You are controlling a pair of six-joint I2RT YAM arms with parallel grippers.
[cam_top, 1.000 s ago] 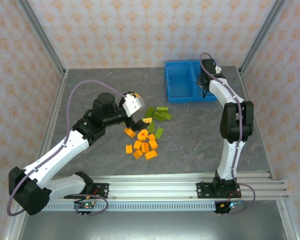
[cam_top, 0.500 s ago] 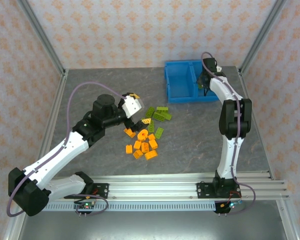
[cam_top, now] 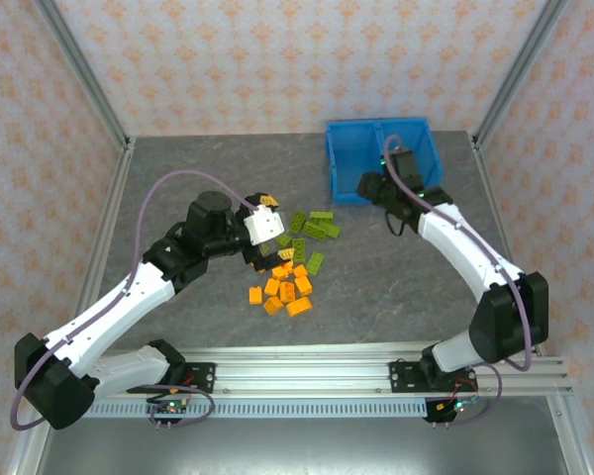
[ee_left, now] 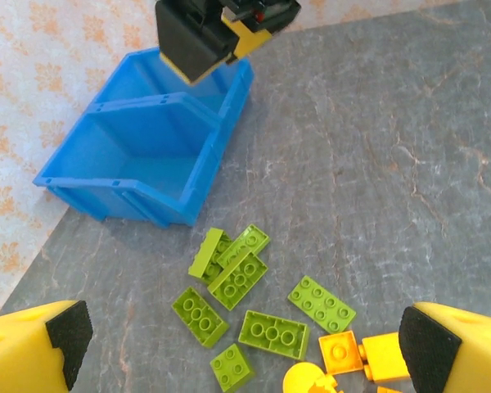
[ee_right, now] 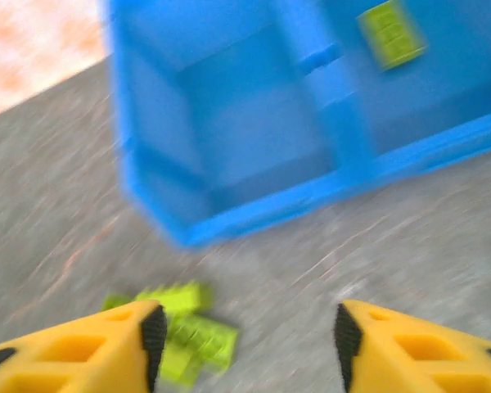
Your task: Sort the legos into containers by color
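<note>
At the left, the left gripper [cam_top: 265, 249] hung over the far-left side of the loose pile on the grey table [cam_top: 178, 178]. Its fingers [ee_left: 33, 352] were spread wide, with nothing between them. The orange bricks [cam_top: 282, 289] lay bunched together on the pile's near side. The lime green bricks [cam_top: 312, 228] lay just beyond them, on the side toward the bin, several touching or overlapping.

Further right, at the table's far edge, stood the blue bin [cam_top: 333, 163], split by a divider [cam_top: 384, 143] into two compartments. In the blurred right wrist view, the left compartment [ee_right: 229, 123] showed plain blue floor. The right compartment [ee_right: 442, 90] held one lime green brick [ee_right: 390, 33], lying flat with its studs up.

The right gripper [cam_top: 366, 185] hovered over the bin's near edge. Its fingers [ee_right: 409, 348] were parted wide and held nothing.
</note>
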